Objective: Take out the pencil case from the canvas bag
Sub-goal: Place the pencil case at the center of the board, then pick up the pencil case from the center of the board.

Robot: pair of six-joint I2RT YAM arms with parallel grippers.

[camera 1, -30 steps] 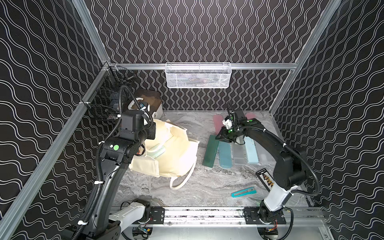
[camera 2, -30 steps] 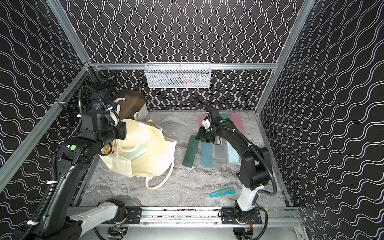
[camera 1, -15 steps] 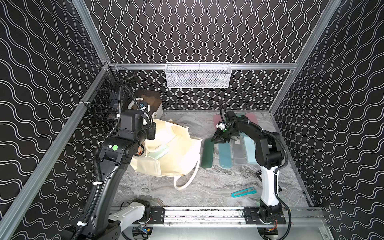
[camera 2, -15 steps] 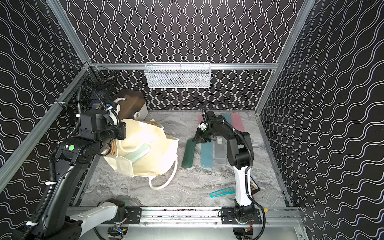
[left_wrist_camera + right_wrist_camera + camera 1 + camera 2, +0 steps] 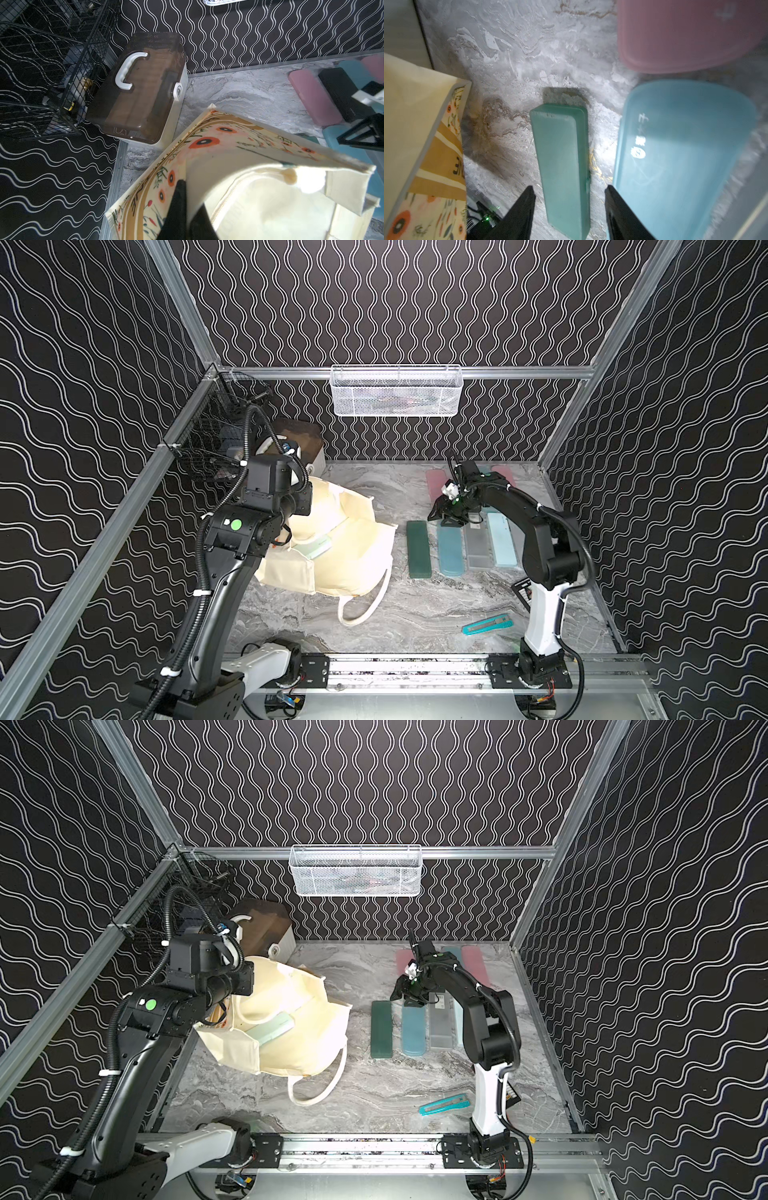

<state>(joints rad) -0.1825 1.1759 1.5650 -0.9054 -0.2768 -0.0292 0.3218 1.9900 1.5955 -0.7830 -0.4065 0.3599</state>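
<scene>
- Broadly, the job looks partway done: one case is out on the surface [image 5: 415,614] and one is not.
- The canvas bag [image 5: 353,560] sits toward 9 o'clock in both top views. It slumps with its mouth held up and open, and a loop handle trails toward 6 o'clock.
- The left claw [image 5: 187,199] is pinched tight on the bag's top edge, one finger on the flowered outside and one inside. It holds that wall up so the inside shows.
- The right claw [image 5: 569,188] hovers over the far end of the dark green pencil case [image 5: 417,549]. Its jaws are moderately apart, one on each side, touching nothing and carrying nothing.
- That dark green pencil case lies flat on the surface, clear of the bag. It is at the 9 o'clock end of a row, just beside a blue case [image 5: 450,551], so I judge it out and released.
- A pale green pencil case [image 5: 318,546] lies inside the bag, in sight through the open mouth.
- If every case must come out, this one is what is left. The right claw would have to travel toward 9 o'clock, reach in and lift it out while the left holds the mouth open.
</scene>
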